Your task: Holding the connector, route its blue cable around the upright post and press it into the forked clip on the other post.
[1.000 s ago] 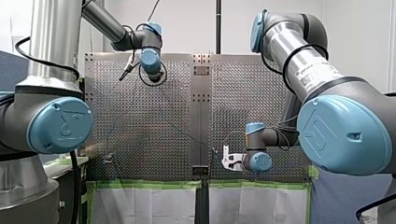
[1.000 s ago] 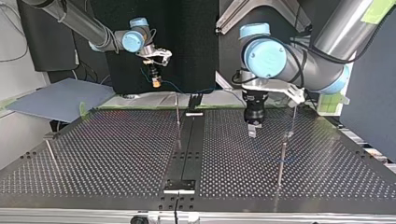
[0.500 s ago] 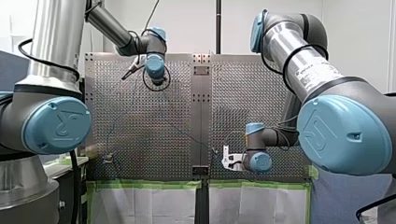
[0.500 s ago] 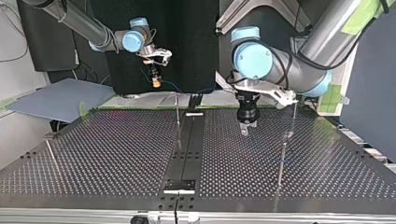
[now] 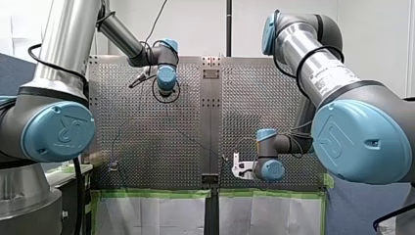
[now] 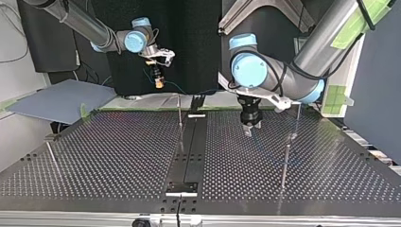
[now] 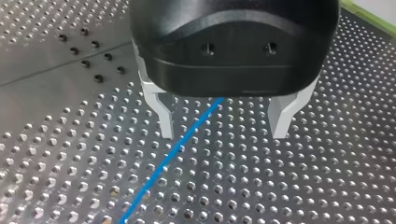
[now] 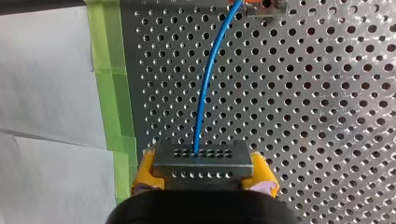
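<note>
This looks to be a robotics laboratory: a perforated metal worktop (image 6: 118, 156) edged with green tape (image 5: 156, 193), my left arm (image 5: 63, 58) and my right arm (image 5: 318, 73) (industrial grey tubes with blue joint caps) standing over it, a black backdrop (image 6: 189, 42) on one side, plain white walls (image 5: 195, 24) on the other.

The cable (image 7: 187, 140) runs beneath the open fingers (image 7: 161, 109) of the left gripper (image 7: 224, 133); the connector (image 8: 201, 163) is seated between the pads (image 8: 145, 175) of the right gripper (image 8: 203, 179).

front and top cameras face each other across the perforated table (image 6: 118, 156) (wrist cameras close above it).
</note>
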